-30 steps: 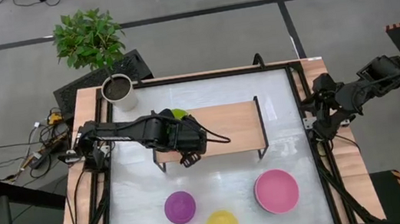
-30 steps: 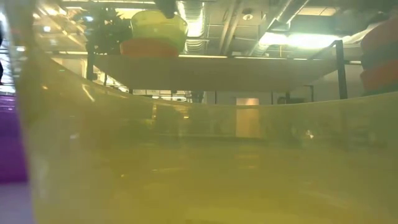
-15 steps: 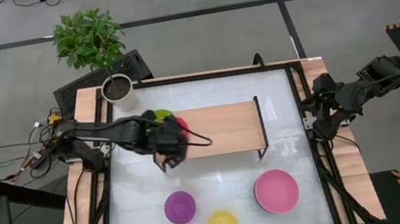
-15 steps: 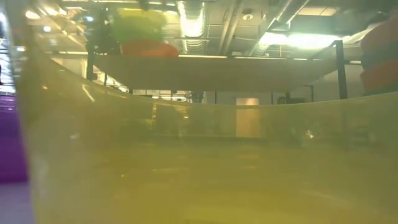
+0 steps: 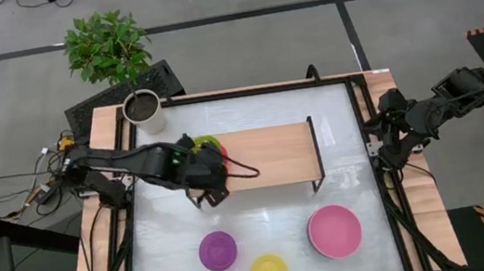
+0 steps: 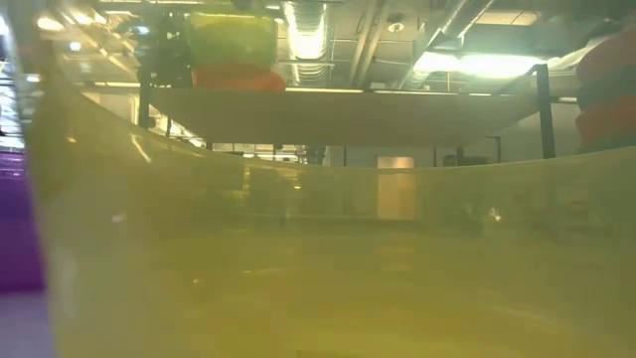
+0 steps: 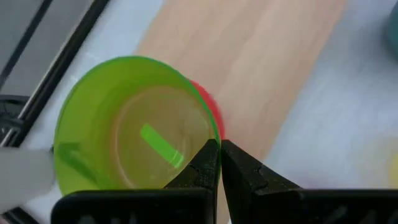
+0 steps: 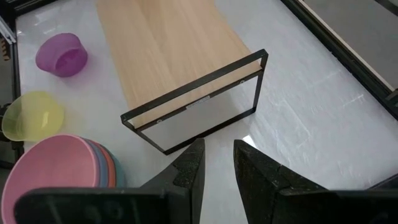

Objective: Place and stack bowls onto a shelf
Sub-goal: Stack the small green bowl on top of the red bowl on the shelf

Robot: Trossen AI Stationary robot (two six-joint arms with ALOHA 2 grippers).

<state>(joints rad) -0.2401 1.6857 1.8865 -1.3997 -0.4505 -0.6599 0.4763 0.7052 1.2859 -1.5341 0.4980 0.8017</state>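
On the left end of the low wooden-topped shelf [image 5: 268, 154], you are seeing a round green plastic bowl [image 7: 134, 152] sitting in a red bowl [image 7: 208, 106]. Your left gripper [image 7: 219, 163] is hovering at the green rim, jaws closed on it. Your right gripper [image 8: 216, 163], jaws slightly parted, is waiting at the table's right edge.

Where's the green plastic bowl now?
In the high view, the green plastic bowl sits nested in a red bowl on the wooden shelf, at its left end, beside the left gripper.
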